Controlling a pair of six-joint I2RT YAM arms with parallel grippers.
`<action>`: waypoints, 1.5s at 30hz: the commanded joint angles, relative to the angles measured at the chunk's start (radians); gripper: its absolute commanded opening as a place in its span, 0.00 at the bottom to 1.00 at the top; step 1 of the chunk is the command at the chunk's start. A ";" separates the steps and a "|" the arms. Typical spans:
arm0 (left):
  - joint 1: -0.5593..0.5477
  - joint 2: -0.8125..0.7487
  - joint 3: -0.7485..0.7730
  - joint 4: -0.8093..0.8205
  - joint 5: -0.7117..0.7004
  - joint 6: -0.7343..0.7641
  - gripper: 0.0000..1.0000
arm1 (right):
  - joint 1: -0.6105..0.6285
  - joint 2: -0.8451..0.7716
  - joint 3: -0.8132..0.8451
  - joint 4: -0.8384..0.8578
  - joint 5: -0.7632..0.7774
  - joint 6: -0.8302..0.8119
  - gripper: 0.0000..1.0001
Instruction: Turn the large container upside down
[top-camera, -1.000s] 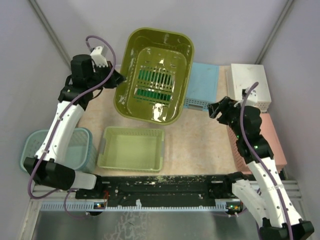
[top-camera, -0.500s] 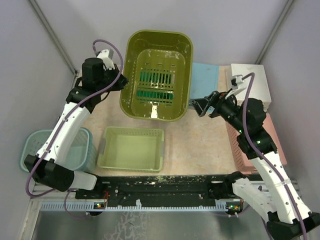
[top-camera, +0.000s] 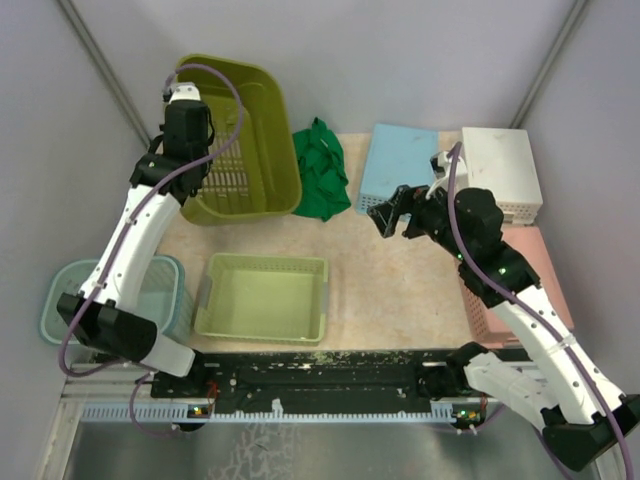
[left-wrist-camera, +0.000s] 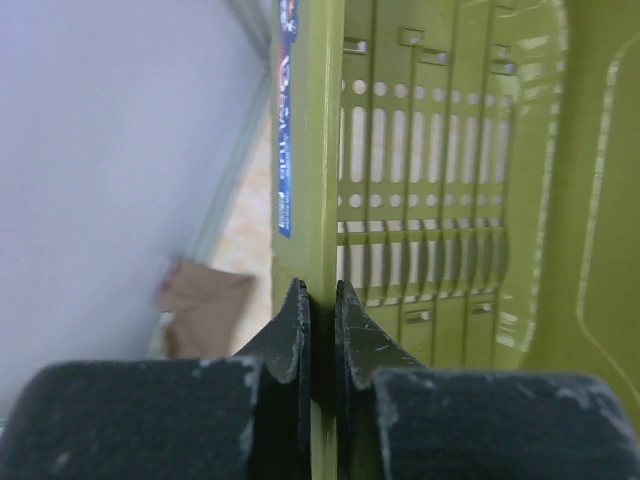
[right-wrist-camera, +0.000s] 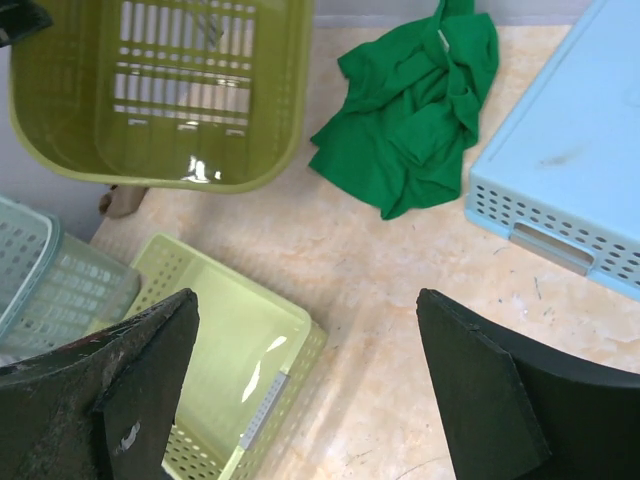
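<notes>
The large olive-green container (top-camera: 245, 140) is seen at the far left of the surface (top-camera: 400, 290), tipped steeply onto its side, so that its slotted bottom is turned to the left and its open mouth to the right and upward. Whether its lower edge rests on the surface cannot be told. Its left rim is clamped between the fingers of the left hand (top-camera: 183, 160); in the left wrist view the two dark fingertips of this hand (left-wrist-camera: 320, 300) are pressed against either side of the thin green wall, beside a blue label strip (left-wrist-camera: 285, 120).

A crumpled green cloth (top-camera: 320, 170) is lying on the surface just right of the container, apart from it. Further right, a light blue tray (top-camera: 402, 160) is seen bottom-up, and beyond it a white box (top-camera: 500, 165) at the far right, with a pink basket (top-camera: 525, 285) nearer along the right edge.

The right hand (top-camera: 395, 212) is held above the surface at the near edge of the blue tray, with its jaws spread wide and nothing between them; in the right wrist view (right-wrist-camera: 305, 340) bare surface is seen in the gap.

A pale green basket (top-camera: 265, 297) is standing open side up at the near middle, and a teal basket (top-camera: 160, 290) is placed just left of it.
</notes>
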 joint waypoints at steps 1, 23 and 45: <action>0.006 0.037 0.084 0.149 -0.271 0.235 0.00 | 0.011 -0.021 -0.002 0.015 0.073 -0.008 0.90; -0.075 0.454 -0.251 2.024 -0.734 2.000 0.01 | 0.011 -0.037 -0.100 -0.011 0.128 0.057 0.91; -0.203 0.564 0.007 2.141 -0.853 2.085 1.00 | 0.011 -0.035 -0.114 -0.004 0.131 0.055 0.92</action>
